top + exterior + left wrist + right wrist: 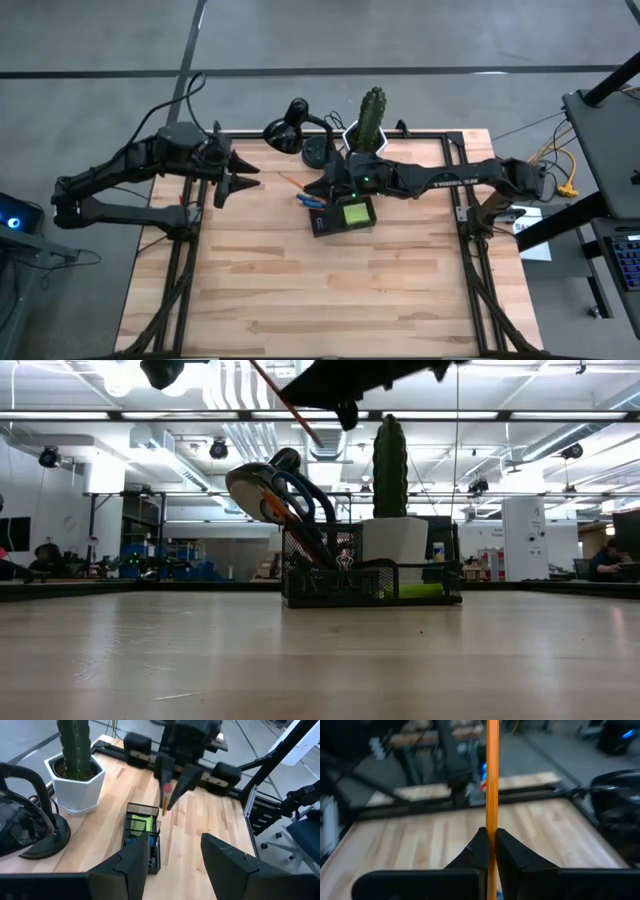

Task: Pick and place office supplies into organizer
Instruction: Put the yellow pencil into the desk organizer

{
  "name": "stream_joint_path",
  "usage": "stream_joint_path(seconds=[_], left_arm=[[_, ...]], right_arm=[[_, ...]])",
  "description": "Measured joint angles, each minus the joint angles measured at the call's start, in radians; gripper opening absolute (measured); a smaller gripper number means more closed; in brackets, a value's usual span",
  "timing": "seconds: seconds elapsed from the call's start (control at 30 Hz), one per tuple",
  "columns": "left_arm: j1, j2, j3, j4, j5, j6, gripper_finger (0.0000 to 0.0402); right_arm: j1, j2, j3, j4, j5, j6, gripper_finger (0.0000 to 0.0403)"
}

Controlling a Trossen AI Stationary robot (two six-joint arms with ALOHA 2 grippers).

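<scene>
The dark organizer (pixel 343 217) stands mid-table with a lime-green sticky pad (pixel 354 212) in it. Blue-handled scissors (pixel 290 500) stand in its left end, handles up and leaning out. My right gripper (pixel 322 190) hangs above the organizer's left end, shut on an orange pencil (pixel 293 182) that sticks out toward the table's left. My left gripper (pixel 243 180) waits open at the far left, raised and facing the organizer (pixel 142 837), with nothing between its fingers. My right gripper pinches the orange pencil's shaft (pixel 492 822) between its two fingertips (pixel 479 845). The fingers come almost level from the table's right. The pencil runs roughly along them, with a long part ahead (pixel 492 765) slanting upward. It is lifted clear, above the organizer.
A cactus in a white hexagonal pot (pixel 77 782) stands just behind the organizer at the far edge. A black desk lamp (pixel 290 130) stands to the pot's left. The wooden tabletop (pixel 330 290) lies bare toward the near edge.
</scene>
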Motion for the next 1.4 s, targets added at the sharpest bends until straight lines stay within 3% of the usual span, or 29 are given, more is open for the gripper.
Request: stream_joint_path(seconds=[0.23, 0.53, 1.4], left_arm=[[0.0, -0.003, 0.0, 0.001, 0.0, 0.0, 0.0164], [0.001, 0.0, 0.0, 0.001, 0.0, -0.001, 0.0164], [0.001, 0.027, 0.0, 0.001, -0.002, -0.003, 0.0164]], right_arm=[[-0.03, -0.02, -0.266, 0.452, 0.117, 0.083, 0.0009], [-0.04, -0.001, -0.488, 0.759, 0.259, 0.123, 0.0008], [-0.045, 0.158, -0.518, 0.794, 0.25, 0.143, 0.0008]])
